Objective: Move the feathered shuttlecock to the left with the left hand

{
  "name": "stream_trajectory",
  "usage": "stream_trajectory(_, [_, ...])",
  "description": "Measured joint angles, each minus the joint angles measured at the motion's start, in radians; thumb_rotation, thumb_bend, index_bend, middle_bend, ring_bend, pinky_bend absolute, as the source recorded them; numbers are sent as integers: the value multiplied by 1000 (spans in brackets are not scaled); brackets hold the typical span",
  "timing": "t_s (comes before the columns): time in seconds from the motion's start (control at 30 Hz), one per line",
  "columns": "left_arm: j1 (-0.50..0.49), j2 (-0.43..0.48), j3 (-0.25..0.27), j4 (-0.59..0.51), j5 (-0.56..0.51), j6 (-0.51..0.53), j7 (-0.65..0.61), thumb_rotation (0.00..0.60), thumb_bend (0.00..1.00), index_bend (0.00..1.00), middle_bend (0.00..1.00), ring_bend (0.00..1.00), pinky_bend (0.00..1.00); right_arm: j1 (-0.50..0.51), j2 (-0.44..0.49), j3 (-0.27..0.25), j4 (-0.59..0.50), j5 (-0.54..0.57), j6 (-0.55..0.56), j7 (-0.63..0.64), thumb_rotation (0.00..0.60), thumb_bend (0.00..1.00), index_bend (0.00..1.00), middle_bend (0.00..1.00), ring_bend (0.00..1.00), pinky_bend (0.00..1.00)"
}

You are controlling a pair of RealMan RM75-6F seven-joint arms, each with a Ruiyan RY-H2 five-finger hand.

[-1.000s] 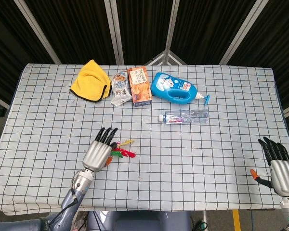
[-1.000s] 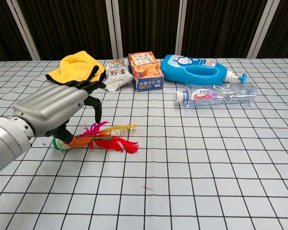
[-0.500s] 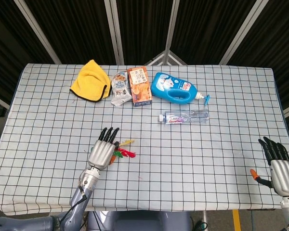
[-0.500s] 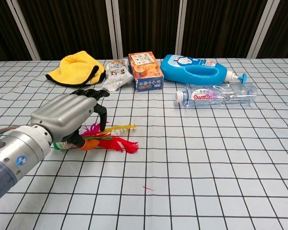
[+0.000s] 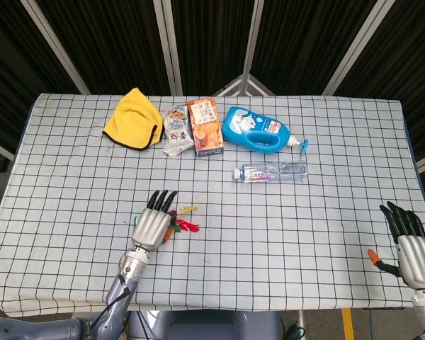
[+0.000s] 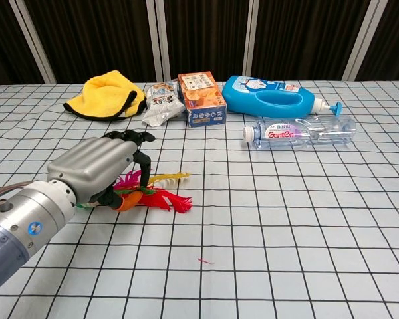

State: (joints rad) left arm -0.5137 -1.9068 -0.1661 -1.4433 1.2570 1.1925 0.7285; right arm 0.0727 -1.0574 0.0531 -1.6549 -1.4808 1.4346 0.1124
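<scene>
The surface (image 5: 71, 177) is covered by a white cloth printed with a black grid, lying flat with slight wrinkles. Toward its near edge, left of the middle, lies the feathered shuttlecock (image 6: 156, 195): a spray of red, pink and yellow feathers spreading rightward from a green and white base, with a twisted pale yellow plume on top. The left hand (image 6: 96, 167), a smooth grey metallic shell with black jointed fingers (image 6: 141, 159), arches over the shuttlecock's base end. Its fingers curl down onto the feathers near the base, and its orange thumb tip sits against the shuttlecock; whether the hand fully grips it or only rests on it cannot be told. In the head view the left hand (image 5: 151, 224) covers the left part of the shuttlecock (image 5: 183, 218), and the feathers stick out to its right.

The right hand (image 5: 411, 248) sits at the near right corner of the surface, fingers straight and spread, holding nothing; its thumb has an orange tip.

Along the far edge lie a crumpled soft yellow cloth (image 6: 106, 95) with dark trim, a crinkled foil snack packet (image 6: 161, 102), an orange cardboard snack box (image 6: 201, 98) and a glossy blue plastic detergent bottle (image 6: 272, 97) on its side. Just in front of that bottle lies a clear ribbed plastic water bottle (image 6: 299, 131) with a red and white label.
</scene>
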Motion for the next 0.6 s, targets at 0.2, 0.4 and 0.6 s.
stream_trajectory(0.2, [2,6,6,1,-4,11,-1,600,638,562,49,0,0,0,1,0,0,-1,0,2,600,334,0,0,0,0])
stream_trajectory(0.4, [4,23,2,-16,-1,26,-15,600,637,562,50,0,0,0,1,0,0,0,0,1,600,334,0,0,0,0])
stream_trajectory(0.6, [8,72,-7,-83,28,56,-41,600,638,563,50,0,0,-1,2,1,0,1,1,3,600,334,0,0,0,0])
